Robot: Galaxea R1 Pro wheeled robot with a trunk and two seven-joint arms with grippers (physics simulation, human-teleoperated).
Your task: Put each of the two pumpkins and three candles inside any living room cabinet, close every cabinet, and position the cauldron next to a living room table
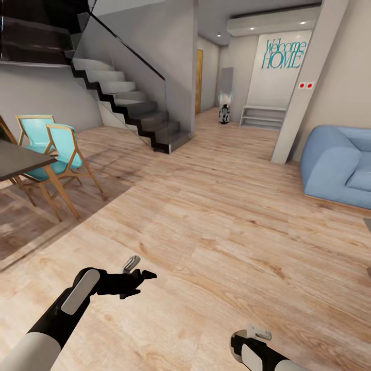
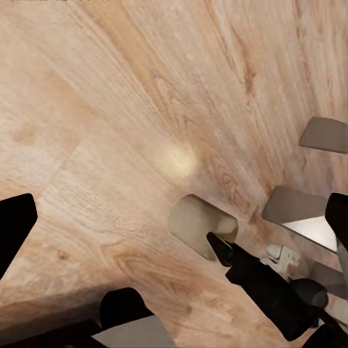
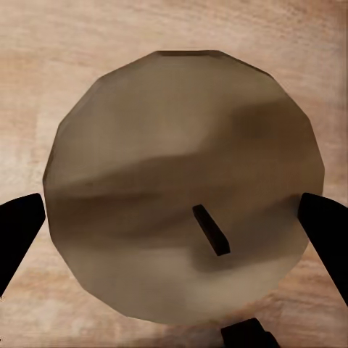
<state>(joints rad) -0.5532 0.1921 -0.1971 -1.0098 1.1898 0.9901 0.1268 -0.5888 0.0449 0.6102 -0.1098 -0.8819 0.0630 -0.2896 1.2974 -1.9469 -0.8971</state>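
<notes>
A beige-grey candle (image 3: 181,181) with a short dark wick sits between the two black fingertips (image 3: 18,232) of my right gripper (image 3: 174,232), which is shut on it above the wood floor. In the head view my right wrist (image 1: 252,346) shows at the bottom edge, and its fingers are hidden under it. My left gripper (image 1: 138,272) hangs over the floor, open and holding nothing. The left wrist view looks down at the candle (image 2: 199,221) and the right arm beneath it. The pumpkins, the cabinet and the cauldron are out of view.
Bare wood floor (image 1: 216,226) stretches ahead. A dark table (image 1: 20,159) with turquoise chairs (image 1: 62,149) stands at the left, and a staircase (image 1: 129,103) rises behind them. A blue sofa (image 1: 337,165) sits at the right beside a slanted pillar (image 1: 304,93). A hallway opens at the far middle.
</notes>
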